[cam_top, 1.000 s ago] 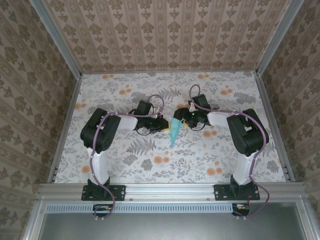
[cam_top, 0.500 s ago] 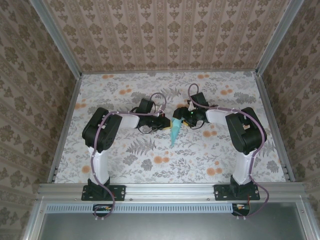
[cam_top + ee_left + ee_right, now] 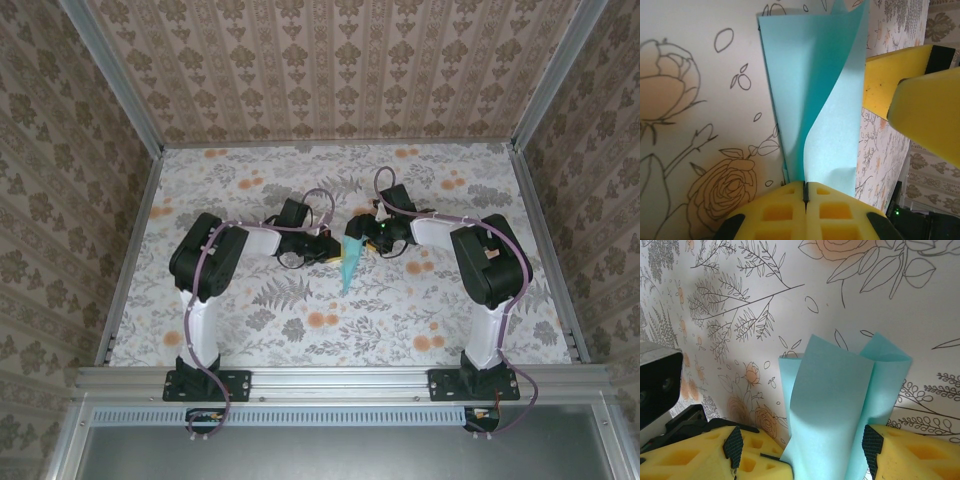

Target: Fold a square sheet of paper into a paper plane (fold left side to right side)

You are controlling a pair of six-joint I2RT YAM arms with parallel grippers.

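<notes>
Holding still at the paper plane [image 3: 348, 262], the right gripper [image 3: 826, 440] straddles its raised flap, fingers apart; the left gripper [image 3: 805, 192] pinches the plane's edge; the fold seems underway, not yet flattened.

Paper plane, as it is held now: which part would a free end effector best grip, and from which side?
Probably the raised flap of the paper plane, at its free edge, coming from the right. That flap curls up off the table, leaving room for a finger beneath. The left end effector is shut on one end.
</notes>
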